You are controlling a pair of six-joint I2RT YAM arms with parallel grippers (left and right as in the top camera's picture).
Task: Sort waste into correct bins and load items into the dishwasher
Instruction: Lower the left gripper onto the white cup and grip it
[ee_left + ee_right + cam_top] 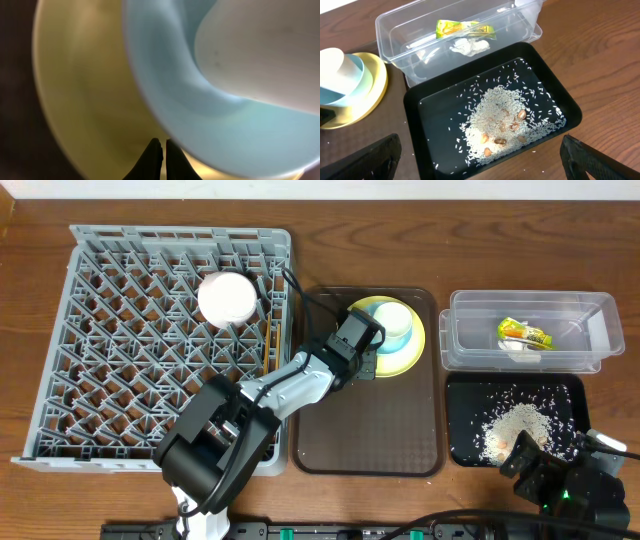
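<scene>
The left gripper [163, 142] is clenched over the yellow plate [420, 346], at the near side of the cup [398, 325] stacked on it. The right gripper [480, 167] is released above the black tray's [572, 111] near edge.

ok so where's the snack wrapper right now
In the overhead view the snack wrapper lies inside the clear tub on the far right, next to white scraps, with the black tray of rice just nearer the robot.

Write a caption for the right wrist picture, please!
Whitish rice leftovers heaped in a shallow black rectangular tray, with a green-yellow snack wrapper inside the clear rectangular plastic tub behind it.
</scene>
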